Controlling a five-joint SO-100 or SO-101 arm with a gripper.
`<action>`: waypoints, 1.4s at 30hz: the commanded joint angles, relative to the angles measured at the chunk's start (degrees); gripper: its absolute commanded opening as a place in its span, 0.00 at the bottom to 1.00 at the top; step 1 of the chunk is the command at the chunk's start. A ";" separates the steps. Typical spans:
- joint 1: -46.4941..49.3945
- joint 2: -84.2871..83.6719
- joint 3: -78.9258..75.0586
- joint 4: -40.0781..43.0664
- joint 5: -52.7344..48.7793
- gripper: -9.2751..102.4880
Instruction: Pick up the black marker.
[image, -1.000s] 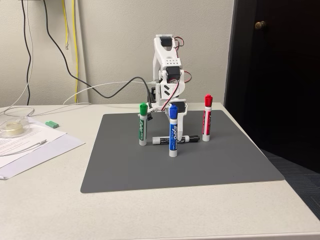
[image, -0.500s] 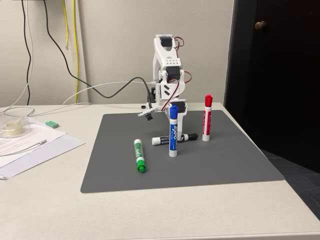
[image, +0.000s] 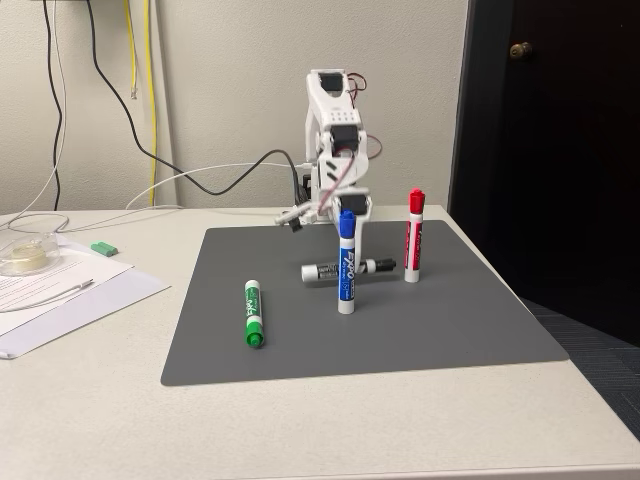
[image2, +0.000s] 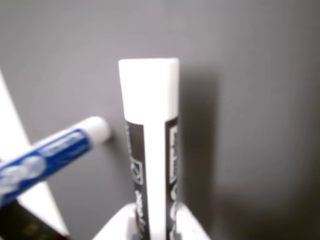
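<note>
Black marker (image: 348, 268) is held level at frame centre of fixed view, just above grey mat (image: 450, 320), behind upright blue marker (image: 346, 262). Wrist view: jaws pinch black marker (image2: 150, 150) at bottom centre, blue marker (image2: 45, 160) at left. Green marker (image: 253, 313) lies flat lower left; red marker (image: 413, 236) stands right.

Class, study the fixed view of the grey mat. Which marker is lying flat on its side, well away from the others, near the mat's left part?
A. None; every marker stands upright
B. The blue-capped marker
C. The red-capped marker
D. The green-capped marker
D. The green-capped marker lies flat on the grey mat, apart from the rest, while the blue-capped marker and red-capped marker stand upright.
</note>
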 joint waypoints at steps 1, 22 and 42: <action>0.79 7.29 -2.29 0.26 2.55 0.08; 10.99 51.59 12.39 -1.49 1.93 0.08; 13.80 54.14 16.08 -2.37 -4.39 0.08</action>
